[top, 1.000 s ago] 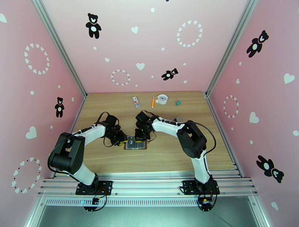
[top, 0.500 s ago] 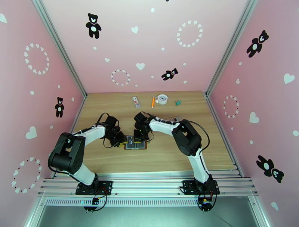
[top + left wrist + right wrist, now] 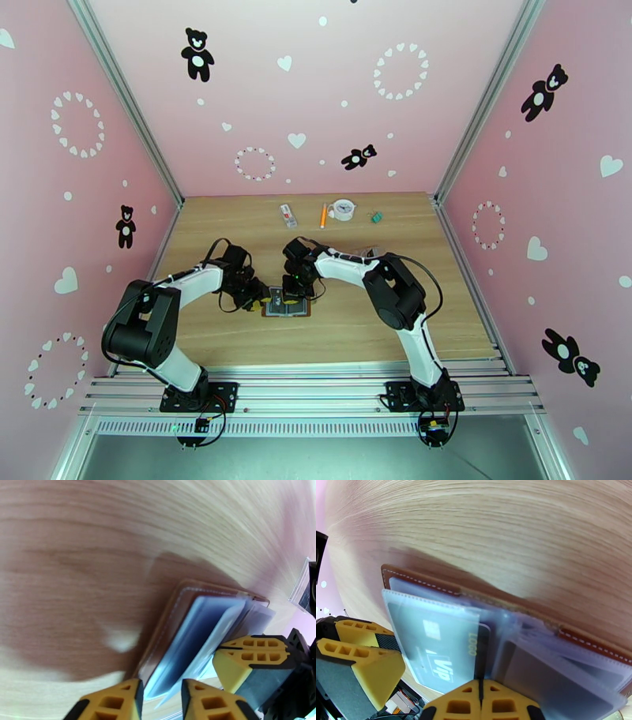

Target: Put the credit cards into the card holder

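Left arm [image 3: 197,281]: reaching forward and inward, elbow bent, wrist tipping down.
Left pincer [image 3: 162,701]: standing part open, with clear pocket leaves of the card holder [image 3: 168,616] lying loosely in its gap and the brown cover lying open on the table [image 3: 79,539] just ahead.
Right arm [image 3: 347,268]: folding inward to meet it.
Right pincer [image 3: 480,701]: pinching tight on the near edge of a dark card [image 3: 484,645] that is sitting partway in a pocket straight ahead. A grey card [image 3: 434,649] is resting sleeved to its left.

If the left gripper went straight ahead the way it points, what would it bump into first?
Most likely the card holder. Its clear sleeves fan out right in front of the left gripper, though it is hard to tell how close they are.
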`<action>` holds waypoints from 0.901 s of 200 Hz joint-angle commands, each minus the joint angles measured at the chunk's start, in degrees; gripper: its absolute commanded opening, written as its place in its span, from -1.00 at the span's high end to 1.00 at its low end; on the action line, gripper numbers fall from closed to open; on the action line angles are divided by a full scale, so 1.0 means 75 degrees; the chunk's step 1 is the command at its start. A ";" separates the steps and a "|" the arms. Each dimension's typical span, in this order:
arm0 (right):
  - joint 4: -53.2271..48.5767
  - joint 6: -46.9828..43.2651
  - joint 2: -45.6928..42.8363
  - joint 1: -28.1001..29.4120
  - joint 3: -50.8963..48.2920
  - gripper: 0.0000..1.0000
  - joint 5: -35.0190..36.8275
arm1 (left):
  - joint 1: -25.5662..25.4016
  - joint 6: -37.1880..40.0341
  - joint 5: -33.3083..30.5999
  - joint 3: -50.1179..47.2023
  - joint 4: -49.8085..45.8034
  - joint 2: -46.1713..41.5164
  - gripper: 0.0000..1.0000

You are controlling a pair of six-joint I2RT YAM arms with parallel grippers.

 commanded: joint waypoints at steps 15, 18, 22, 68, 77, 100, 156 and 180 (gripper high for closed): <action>-0.0459 -0.0002 0.0246 0.0061 -0.0205 1.00 0.0298 | -0.0171 -0.0036 0.0299 0.0152 0.0215 0.0021 0.37; -0.0460 -0.0005 0.0246 0.0061 -0.0205 1.00 0.0298 | -0.0183 -0.0045 0.0310 0.0149 0.0228 0.0034 0.37; -0.0460 -0.0002 0.0242 0.0061 -0.0215 1.00 0.0298 | -0.0200 -0.0048 0.0340 0.0153 0.0263 0.0040 0.37; -0.0427 0.0009 0.0236 0.0061 -0.0252 1.00 0.0277 | -0.0411 -0.0100 0.0442 0.0341 0.0397 0.0153 0.39; -0.0425 0.0010 0.0232 0.0060 -0.0264 1.00 0.0261 | -0.0445 -0.0106 0.0432 0.0347 0.0410 0.0187 0.40; -0.0424 -0.0008 0.0216 0.0061 -0.0253 1.00 0.0255 | -0.0494 -0.0106 0.0425 0.0335 0.0431 0.0238 0.40; -0.0415 -0.0028 0.0161 0.0057 -0.0326 1.00 0.0246 | -0.0598 -0.0159 0.0407 0.0348 0.0481 0.0240 0.41; -0.0378 -0.0025 0.0086 0.0061 -0.0433 1.00 0.0253 | -0.0635 -0.0200 0.0385 0.0291 0.0514 0.0226 0.41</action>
